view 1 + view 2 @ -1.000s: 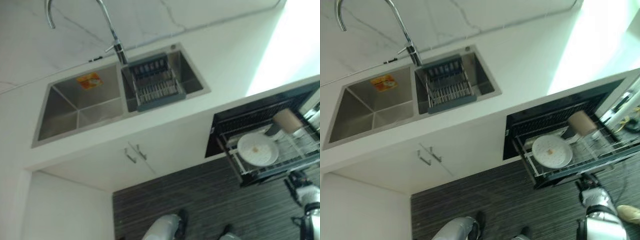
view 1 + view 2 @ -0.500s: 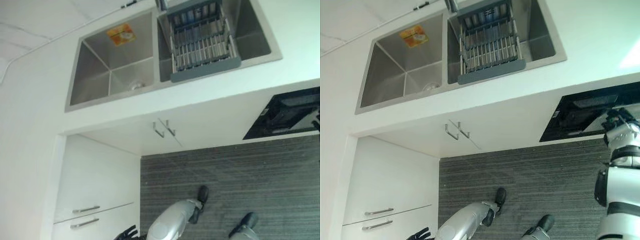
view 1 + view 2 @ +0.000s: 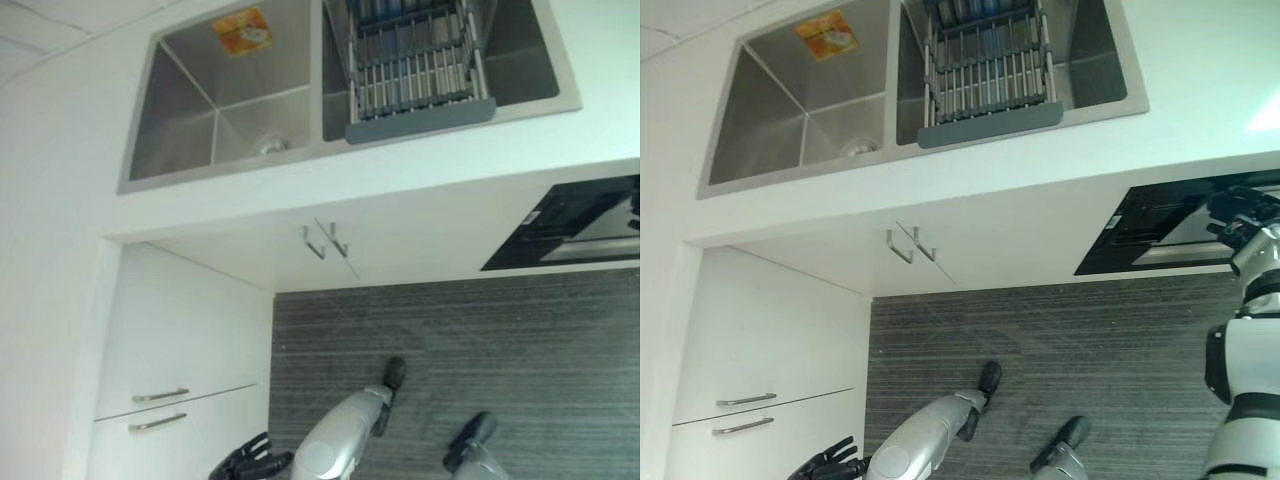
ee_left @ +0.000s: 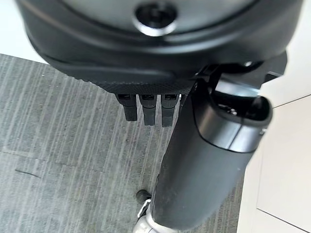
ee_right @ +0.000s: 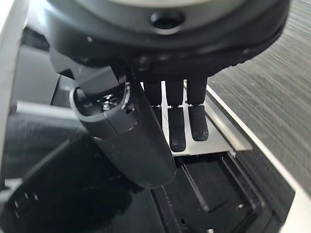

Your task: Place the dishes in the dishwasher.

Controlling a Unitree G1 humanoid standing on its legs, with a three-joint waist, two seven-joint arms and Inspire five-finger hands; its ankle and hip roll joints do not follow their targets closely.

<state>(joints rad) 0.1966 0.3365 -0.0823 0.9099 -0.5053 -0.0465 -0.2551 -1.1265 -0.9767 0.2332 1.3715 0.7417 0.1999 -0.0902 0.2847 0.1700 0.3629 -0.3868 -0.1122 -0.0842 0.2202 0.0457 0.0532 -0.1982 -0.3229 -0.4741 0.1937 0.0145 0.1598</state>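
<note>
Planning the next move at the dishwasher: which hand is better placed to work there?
Probably the right hand: it is closed at the dishwasher opening, fingers curled over its edge. The left hand hangs low by the drawers, away from it.

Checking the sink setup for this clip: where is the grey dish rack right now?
The grey dish rack sits in the right basin of the double sink, beside the left basin.

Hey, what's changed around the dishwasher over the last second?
The pulled-out rack with the plate and cup has gone from sight; the right hand now sits at the dark front of the dishwasher, fingers curled. The camera swung; the sink itself stayed put.
</note>
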